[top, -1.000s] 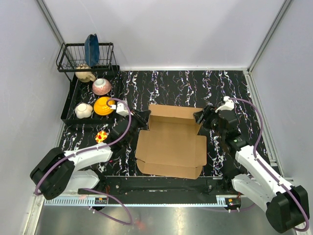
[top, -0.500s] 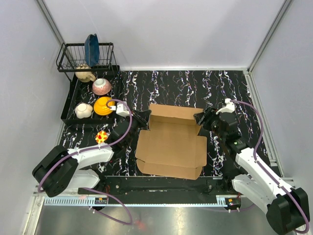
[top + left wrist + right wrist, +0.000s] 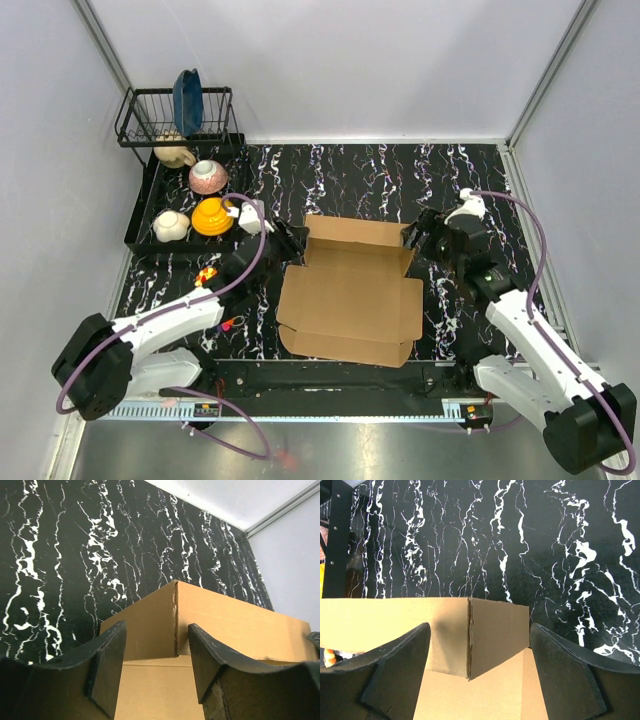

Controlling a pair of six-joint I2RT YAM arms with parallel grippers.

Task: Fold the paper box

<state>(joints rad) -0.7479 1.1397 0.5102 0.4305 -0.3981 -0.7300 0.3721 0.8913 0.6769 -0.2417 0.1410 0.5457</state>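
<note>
Fingers (image 3: 107, 665) spread, brown paper box (image 3: 350, 305), back wall (image 3: 357, 232) upright

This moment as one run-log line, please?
box: back wall raised | left gripper: open, at back-left corner | right gripper: open, at back-right corner

The tabletop (image 3: 380, 175) is black with white marble-like veining. It runs to a pale back wall (image 3: 350, 60) and plain grey-white side walls (image 3: 40, 200), joined by slim metal corner posts (image 3: 545, 75). A black wire rack (image 3: 150, 115) stands in the far left corner. A brushed metal strip (image 3: 330, 455) edges the near side. Light is soft and even — shadows stay faint.
</note>
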